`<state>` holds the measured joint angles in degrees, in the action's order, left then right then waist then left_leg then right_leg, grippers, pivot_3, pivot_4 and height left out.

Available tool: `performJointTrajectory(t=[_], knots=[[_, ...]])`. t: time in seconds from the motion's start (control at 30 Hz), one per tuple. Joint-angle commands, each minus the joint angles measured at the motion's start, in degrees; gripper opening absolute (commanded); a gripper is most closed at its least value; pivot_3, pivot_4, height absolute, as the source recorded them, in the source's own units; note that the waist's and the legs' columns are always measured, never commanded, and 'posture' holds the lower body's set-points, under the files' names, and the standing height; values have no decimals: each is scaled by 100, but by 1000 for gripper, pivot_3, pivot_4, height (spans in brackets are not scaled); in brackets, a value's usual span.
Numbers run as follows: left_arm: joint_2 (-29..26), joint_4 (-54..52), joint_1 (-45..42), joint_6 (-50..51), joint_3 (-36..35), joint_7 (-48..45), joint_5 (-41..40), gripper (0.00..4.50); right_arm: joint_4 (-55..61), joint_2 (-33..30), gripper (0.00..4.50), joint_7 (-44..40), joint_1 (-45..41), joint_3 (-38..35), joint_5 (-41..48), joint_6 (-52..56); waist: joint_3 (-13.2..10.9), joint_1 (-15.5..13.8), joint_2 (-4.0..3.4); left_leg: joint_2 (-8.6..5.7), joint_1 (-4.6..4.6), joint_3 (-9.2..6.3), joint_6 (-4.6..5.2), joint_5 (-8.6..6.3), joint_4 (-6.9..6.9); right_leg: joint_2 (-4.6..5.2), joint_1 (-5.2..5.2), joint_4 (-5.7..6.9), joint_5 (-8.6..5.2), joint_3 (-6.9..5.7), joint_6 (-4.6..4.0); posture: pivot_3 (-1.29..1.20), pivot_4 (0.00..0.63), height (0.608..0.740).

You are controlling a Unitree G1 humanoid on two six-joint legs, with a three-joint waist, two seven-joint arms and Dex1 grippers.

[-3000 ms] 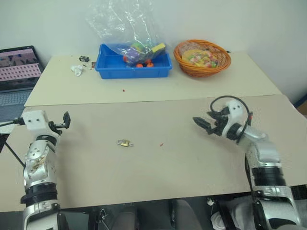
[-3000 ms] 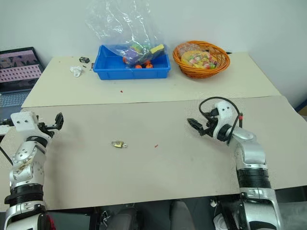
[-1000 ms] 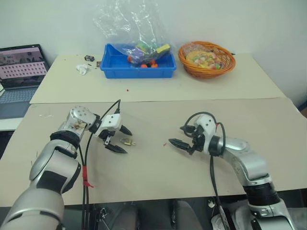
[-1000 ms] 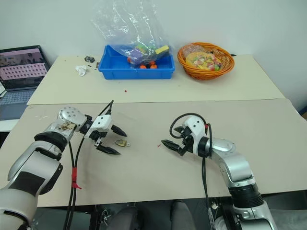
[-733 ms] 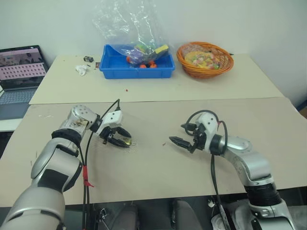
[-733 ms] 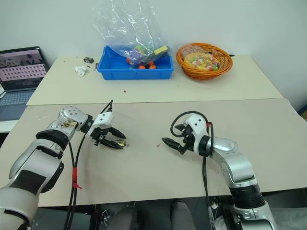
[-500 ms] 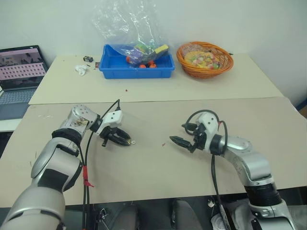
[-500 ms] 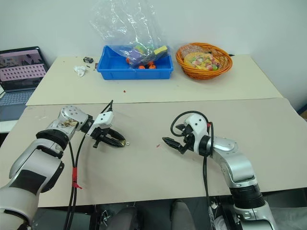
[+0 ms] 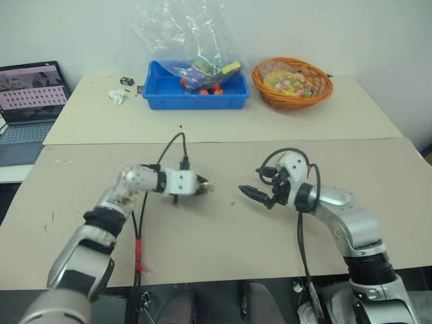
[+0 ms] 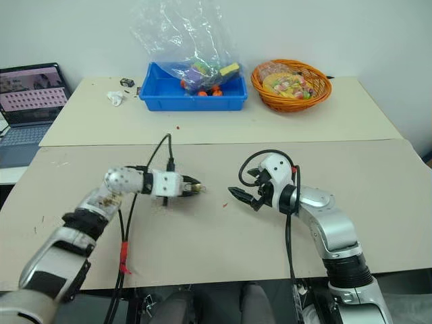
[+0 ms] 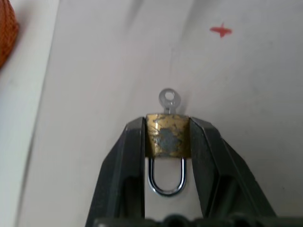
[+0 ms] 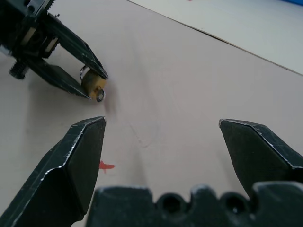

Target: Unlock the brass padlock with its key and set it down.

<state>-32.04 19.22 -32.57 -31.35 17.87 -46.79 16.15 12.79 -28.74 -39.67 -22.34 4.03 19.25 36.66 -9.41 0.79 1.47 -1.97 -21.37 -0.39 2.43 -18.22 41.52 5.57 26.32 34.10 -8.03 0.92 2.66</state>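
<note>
Beige tabletop (image 9: 223,250) fills the lower frame. At its centre our left gripper (image 11: 166,137) clamps the brass padlock (image 11: 167,140) by its sides, so the key (image 11: 168,100) sticks out free toward our right gripper (image 9: 251,196), which waits just beside, jaws wide apart. Farther, at upper centre, we see a blue bin (image 9: 196,99) and an orange basket (image 9: 293,96).
</note>
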Motion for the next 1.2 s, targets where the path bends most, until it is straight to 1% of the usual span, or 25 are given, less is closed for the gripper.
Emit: performJointTrajectory(t=[0.03, 0.1, 0.2, 0.33, 0.47, 0.6, 0.73, 0.9, 1.07, 1.2], knots=[[-186, -1659, 998, 106, -458, 1931, 1955, 833, 66, -37, 4500, -13, -236, -68, 75, 115, 0, -1, 0, -1, 1, 1, 1, 0, -9, 1, 0, -3, 0, -1, 0, 0, 150, 728], [-210, -2052, 1554, 285, -550, 2619, 2648, 833, -5, -64, 4500, -56, -349, -122, 163, 279, 0, -6, -2, -1, 9, 3, 1, 0, -19, 0, 0, -5, 0, -1, 0, 0, 150, 728], [-210, -2272, 1791, 569, -604, 3157, 3198, 833, -45, -164, 4500, -191, -450, -153, 257, 502, 0, -57, -3, -1, 28, 8, 1, -1, -45, 4, -11, -7, 0, -1, -2, 0, 150, 728], [-133, -2597, 1952, 824, -642, 3482, 3430, 833, 141, -178, 4500, -404, -508, -135, 592, 833, 0, -112, -3, -2, 30, 5, -6, 4, -39, 9, -11, -9, 1, -9, -4, 0, 150, 728], [-106, -2791, 1949, 818, -640, 3927, 3629, 833, 305, 179, 4500, -320, -633, 20, 986, 1367, 0, -85, -3, 0, 31, 5, -6, 4, -40, 9, -10, -5, 4, -8, -8, 0, 150, 728], [-146, -2829, 1920, 703, -637, 4208, 3604, 833, 278, 423, 4500, -210, -827, 161, 1054, 1602, 0, -43, -3, 1, 30, 7, -7, 5, -42, 10, -7, -3, 8, -9, -13, 0, 150, 728], [-206, -2860, 1803, 488, -752, 4437, 3323, 833, -1, 557, 4500, -136, -1231, 200, 986, 1636, 0, -23, -4, 0, 30, 5, -8, 5, -41, 13, -6, -3, 8, -11, -13, 0, 150, 728], [-256, -2902, 1795, 458, -721, 4302, 3151, 833, -40, 587, 4500, -97, -1448, 182, 1007, 1668, 1, -17, -4, -1, 29, 3, -11, 7, -46, 16, -5, -2, 8, -16, -14, 0, 150, 728], [-257, -2965, 1773, 410, -709, 4260, 3036, 833, 42, 692, 4500, -37, -1434, 255, 990, 1594, 1, -10, -4, -2, 25, 3, -10, 6, -53, 16, -3, -2, 8, -18, -13, 0, 150, 728], [-260, -2905, 1761, 331, -663, 4116, 2778, 833, 32, 744, 4500, 0, -1427, 288, 948, 1542, 0, -9, -5, -2, 26, 3, -10, 7, -53, 16, -3, -2, 8, -18, -13, 0, 150, 728]])
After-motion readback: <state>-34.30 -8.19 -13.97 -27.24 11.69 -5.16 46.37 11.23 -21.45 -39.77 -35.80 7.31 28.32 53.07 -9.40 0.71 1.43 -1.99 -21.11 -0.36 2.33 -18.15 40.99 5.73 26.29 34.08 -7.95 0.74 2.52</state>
